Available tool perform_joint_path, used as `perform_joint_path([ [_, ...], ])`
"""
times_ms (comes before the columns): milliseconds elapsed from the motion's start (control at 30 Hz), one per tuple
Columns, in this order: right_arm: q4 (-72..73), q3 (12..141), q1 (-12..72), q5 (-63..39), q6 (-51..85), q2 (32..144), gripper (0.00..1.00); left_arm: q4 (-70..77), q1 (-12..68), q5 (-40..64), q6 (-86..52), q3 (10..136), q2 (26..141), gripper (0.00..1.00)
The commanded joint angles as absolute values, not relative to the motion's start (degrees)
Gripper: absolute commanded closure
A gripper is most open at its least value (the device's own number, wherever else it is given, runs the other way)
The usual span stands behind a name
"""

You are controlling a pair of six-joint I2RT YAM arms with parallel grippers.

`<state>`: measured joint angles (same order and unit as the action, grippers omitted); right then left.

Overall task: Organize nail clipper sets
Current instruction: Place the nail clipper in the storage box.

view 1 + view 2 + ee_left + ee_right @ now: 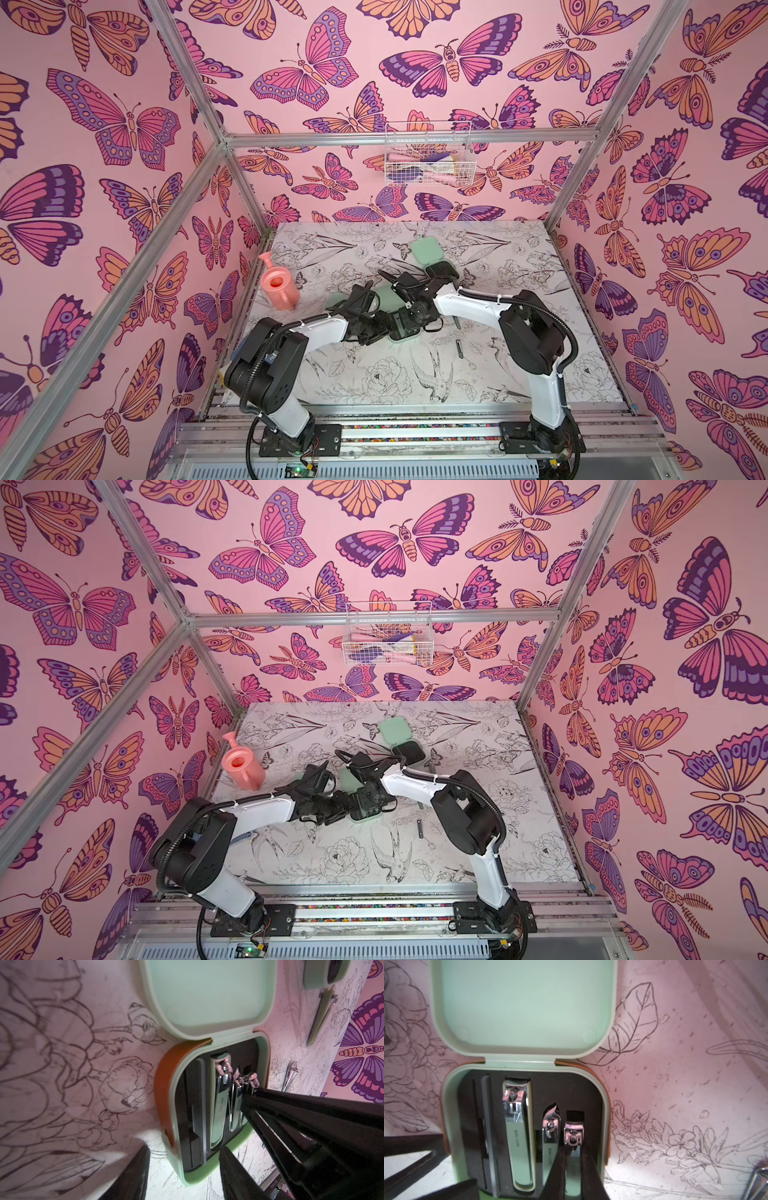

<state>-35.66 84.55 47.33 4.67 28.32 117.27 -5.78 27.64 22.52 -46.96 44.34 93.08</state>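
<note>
An open mint-green case (pixel 523 1007) lies mid-table, its black tray holding a file (pixel 488 1126), a large clipper (pixel 518 1136) and a slanted clipper (pixel 550 1136). My right gripper (pixel 573 1159) is shut on a small clipper (pixel 573 1134) over the tray's last slot. My left gripper (pixel 185 1176) stands open astride the case's near corner (pixel 193 1180), one finger (pixel 133 1172) clear of the wall. In both top views the arms meet over this case (pixel 384 297) (pixel 347 780). A second open case (pixel 428 257) lies behind it.
A pink watering can (pixel 278 286) stands at the table's left. Loose metal tools (pixel 459 347) lie on the table right of the case, with others (pixel 320 1020) near the second case. A wire basket (pixel 428 153) hangs on the back wall. A mint-green patch (pixel 341 299) shows behind the left wrist.
</note>
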Motion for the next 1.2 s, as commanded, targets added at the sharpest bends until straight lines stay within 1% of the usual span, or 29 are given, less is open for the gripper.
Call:
perform_joint_path([
  [0, -37.09, 86.06, 47.72, 5.89, 28.75, 119.93, 0.85, -8.05, 27.16, 21.88, -46.52, 42.95, 93.65, 0.44],
  [567, -38.87, 89.06, 47.72, 6.25, 27.72, 118.91, 0.76, -8.09, 27.07, 21.74, -46.41, 42.75, 93.51, 0.44],
  [1000, -40.77, 89.34, 47.72, 7.63, 27.18, 116.67, 0.76, -8.08, 27.07, 21.79, -46.45, 42.67, 93.28, 0.44],
  [1167, -41.13, 88.79, 47.72, 7.56, 27.12, 115.36, 0.78, -8.04, 27.07, 21.76, -46.49, 42.71, 93.17, 0.44],
])
